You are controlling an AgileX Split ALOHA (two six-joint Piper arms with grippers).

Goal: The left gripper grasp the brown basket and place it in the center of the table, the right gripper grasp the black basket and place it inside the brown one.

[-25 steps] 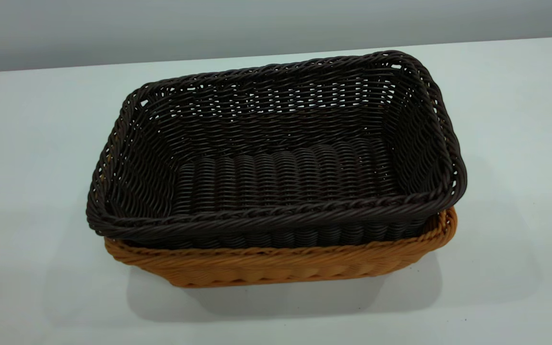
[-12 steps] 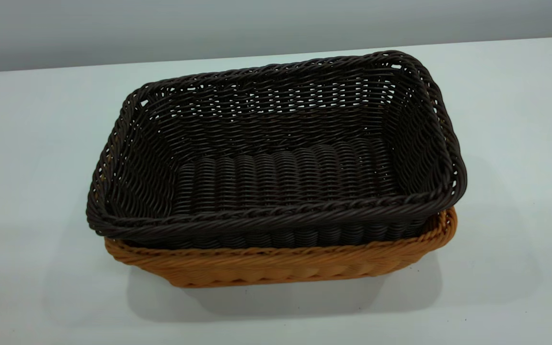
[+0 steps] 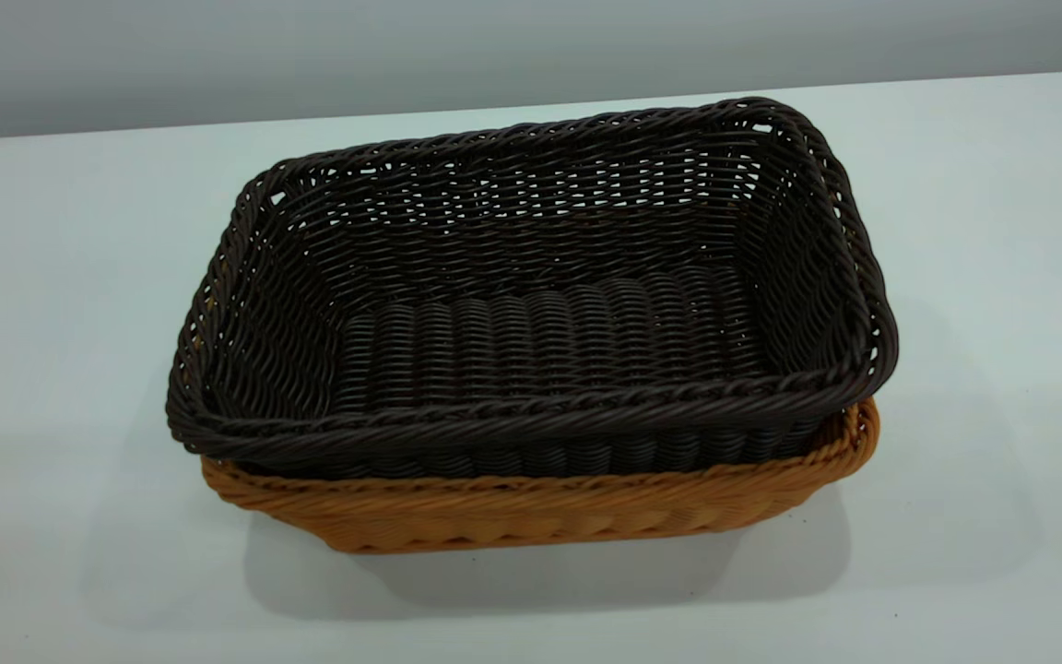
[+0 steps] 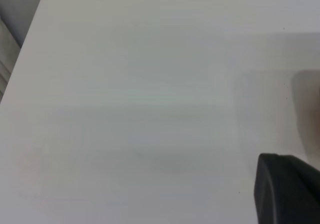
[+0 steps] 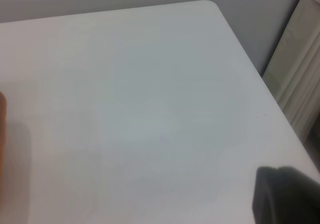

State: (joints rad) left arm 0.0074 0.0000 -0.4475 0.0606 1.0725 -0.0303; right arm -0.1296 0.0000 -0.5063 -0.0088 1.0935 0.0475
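You've got open white table [image 3: 983,231] on every side of the stack, its far edge running behind it. Two baskets, count them: one black basket [image 3: 531,304] nested inside one brown basket [image 3: 531,512], sitting mid-table, dark rim riding above the tan rim. Neither arm reaches the baskets. A sliver of the left gripper [image 4: 287,189] and of the right gripper [image 5: 285,194] shows over bare tabletop; you can't tell whether either is spread.

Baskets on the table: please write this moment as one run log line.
black basket: nested inside brown basket | brown basket: on table, mid-view | grippers: neither at the baskets | placing: looks done
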